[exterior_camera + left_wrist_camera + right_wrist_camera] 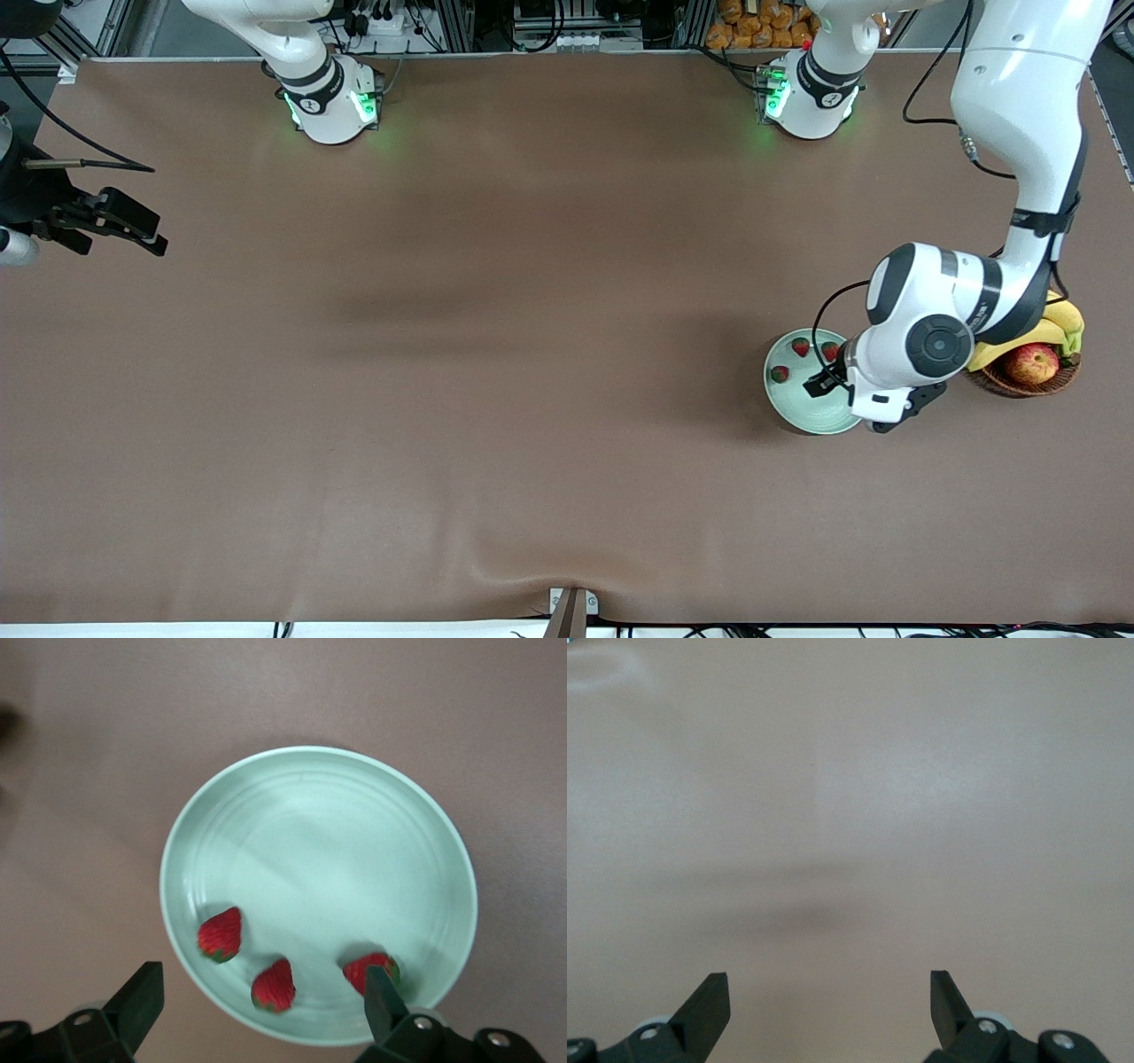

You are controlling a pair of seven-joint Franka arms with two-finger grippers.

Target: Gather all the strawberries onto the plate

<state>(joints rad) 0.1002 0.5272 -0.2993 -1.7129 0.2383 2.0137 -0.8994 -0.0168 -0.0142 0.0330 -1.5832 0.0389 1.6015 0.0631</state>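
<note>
surface (532,372): brown cloth cover, a bit wrinkled at the edge nearest the front camera | plate (788,399): mint-green, sits straight on it toward the left arm's end | wicker basket (1019,385): just beside the plate, even closer to that end

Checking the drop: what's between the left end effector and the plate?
Nothing: left end effector hangs open over the plate, three strawberries lying inside, per left wrist view.
</note>
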